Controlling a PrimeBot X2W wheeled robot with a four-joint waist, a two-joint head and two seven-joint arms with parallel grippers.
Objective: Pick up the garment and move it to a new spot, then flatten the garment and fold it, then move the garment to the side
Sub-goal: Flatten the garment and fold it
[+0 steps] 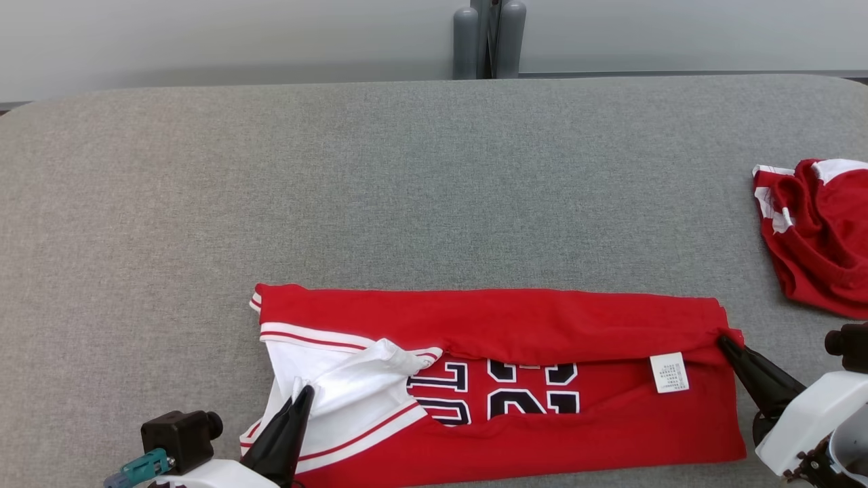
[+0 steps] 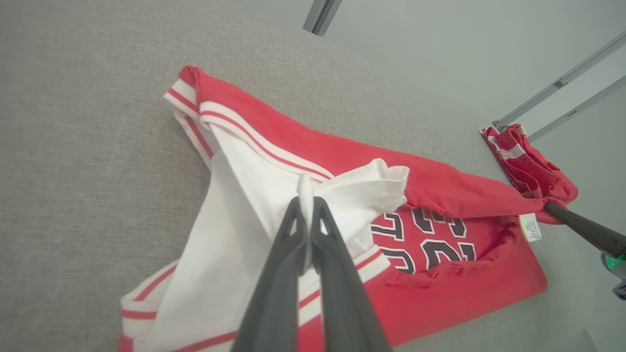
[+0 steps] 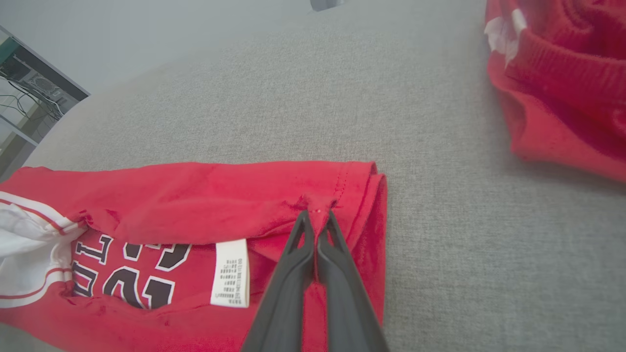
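Note:
A red garment (image 1: pixel 515 325) with white trim, black lettering and a white care label (image 1: pixel 668 372) lies at the near edge of the grey surface, its far half folded partway over toward me. My left gripper (image 1: pixel 305 392) is shut on the white fabric at its left end; the left wrist view shows that fabric (image 2: pixel 274 176) pinched between the fingers of the left gripper (image 2: pixel 306 198). My right gripper (image 1: pixel 723 339) is shut on the red hem at the right end, and the right wrist view shows the right gripper (image 3: pixel 317 215) pinching the folded red garment (image 3: pixel 220 195).
A second red and white garment (image 1: pixel 817 234) lies crumpled at the right edge of the grey padded surface (image 1: pixel 407 183). A grey post (image 1: pixel 489 37) stands behind the far edge. Open surface stretches to the left and beyond the garment.

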